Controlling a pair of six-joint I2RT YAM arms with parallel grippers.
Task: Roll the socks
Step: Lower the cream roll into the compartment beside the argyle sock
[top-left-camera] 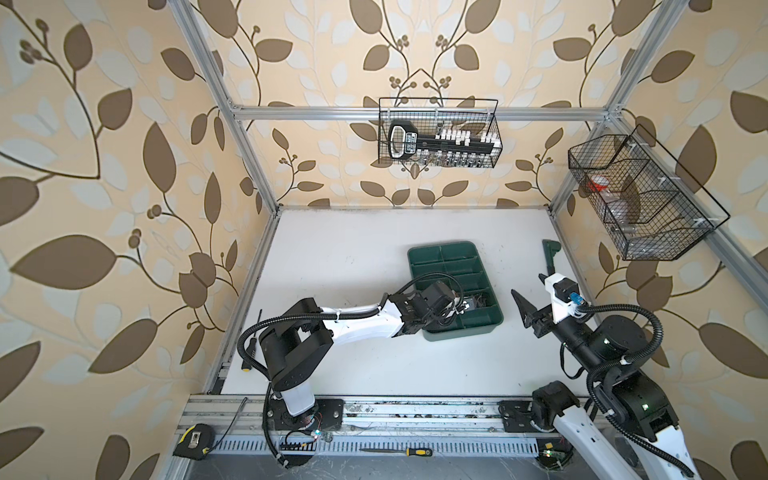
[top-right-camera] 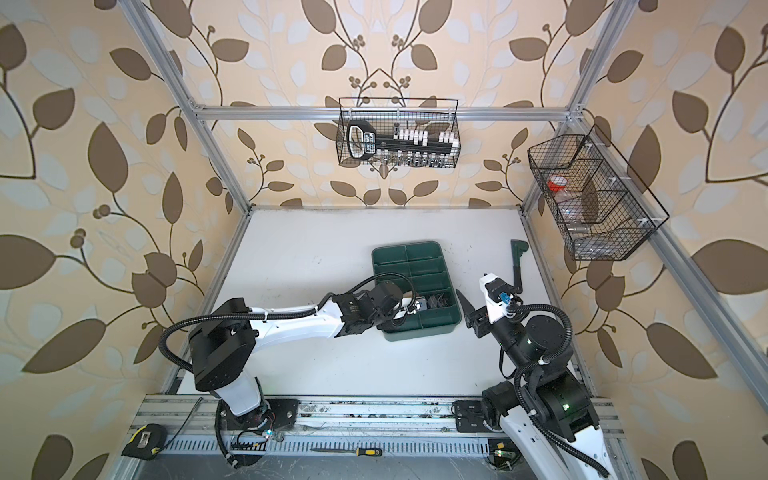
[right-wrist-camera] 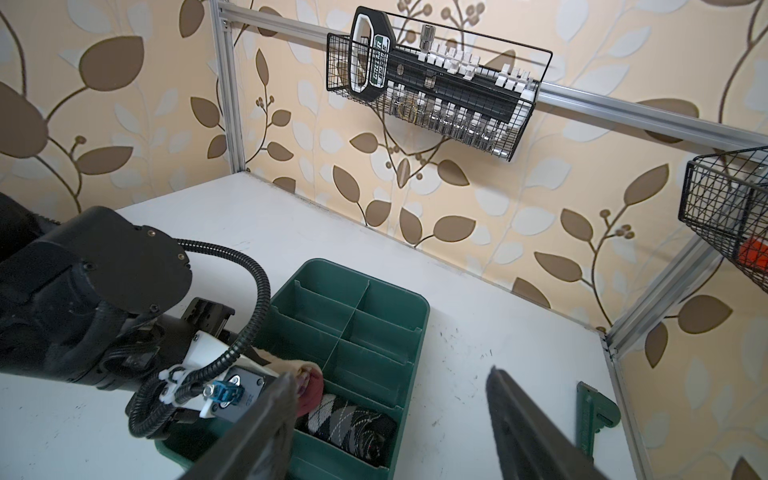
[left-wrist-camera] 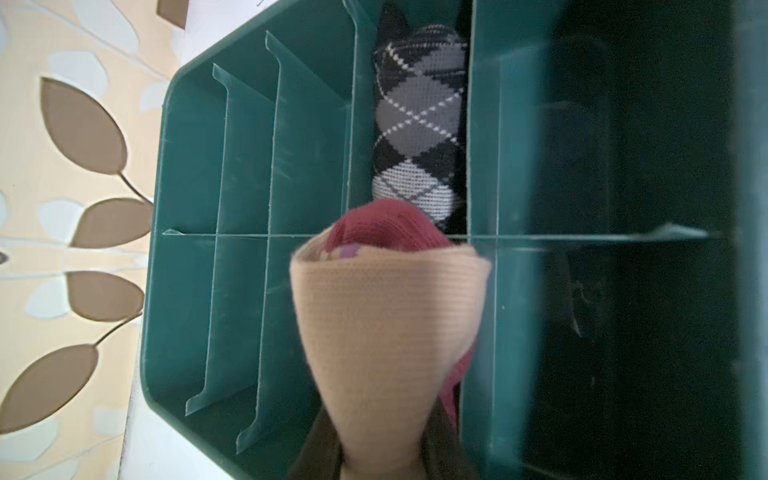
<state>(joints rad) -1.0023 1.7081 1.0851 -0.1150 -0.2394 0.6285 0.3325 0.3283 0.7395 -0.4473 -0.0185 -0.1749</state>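
Both socks look rolled, so the step in hand seems to be stowing the second roll. The left pincer (left-wrist-camera: 378,440) is pinching the narrow end of the beige knitted sock with maroon and purple inside its folds (left-wrist-camera: 386,316). The sock is wound into a loose cone whose wide, open end points away from the fingers. Just beyond that end lies the black sock with grey-white argyle diamonds (left-wrist-camera: 419,124), a compact roll filling one narrow cell of the dark green plastic tray with thin dividers (left-wrist-camera: 245,174).

The beige roll hangs over the tray's centre divider, mostly above the cell that faces the argyle one across it. Whether it already touches the tray I cannot tell.

The right pincer (right-wrist-camera: 390,376) is spread wide and holds nothing. It is raised above the white worktop (top-left-camera: 332,257), beside the tray on the side away from the left pincer, and a green metal pipe wrench (right-wrist-camera: 590,411) lies further out past it.

The next move likely calls for drawing the beige roll back to its own side of the centre divider and sinking it between that cell's walls. The left pincer should part only once those walls can hold the coil, because the roll looks slack and could spring open or catch on a divider edge
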